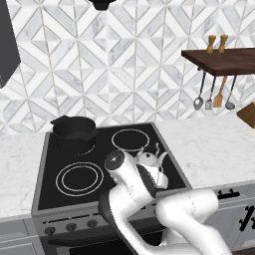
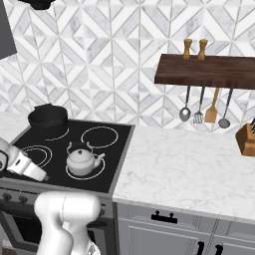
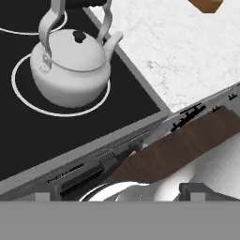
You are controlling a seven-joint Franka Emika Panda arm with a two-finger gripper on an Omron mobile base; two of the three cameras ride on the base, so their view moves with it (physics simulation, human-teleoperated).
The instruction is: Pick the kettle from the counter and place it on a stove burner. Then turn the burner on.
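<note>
The small white-silver kettle (image 2: 82, 160) stands upright on the front right stove burner (image 2: 97, 174), a thin white ring on the black glass. In the hand view the kettle (image 3: 70, 65) sits inside that ring (image 3: 18, 89), spout toward the counter (image 3: 173, 56). In the left base view my arm covers part of the kettle (image 1: 148, 158). My gripper (image 2: 40, 175) hangs over the stove's front edge, left of the kettle and apart from it. Its fingertips (image 3: 196, 191) stand wide apart, so the gripper (image 3: 117, 194) is open and holds nothing.
A black pot (image 1: 74, 130) sits on the back left burner. The back right ring (image 1: 130, 139) and the double-ringed circle (image 1: 79, 178) are bare. Knobs (image 1: 69, 226) line the stove front. A wooden shelf (image 2: 209, 69) with hanging utensils and a knife block (image 2: 246, 138) are at the right.
</note>
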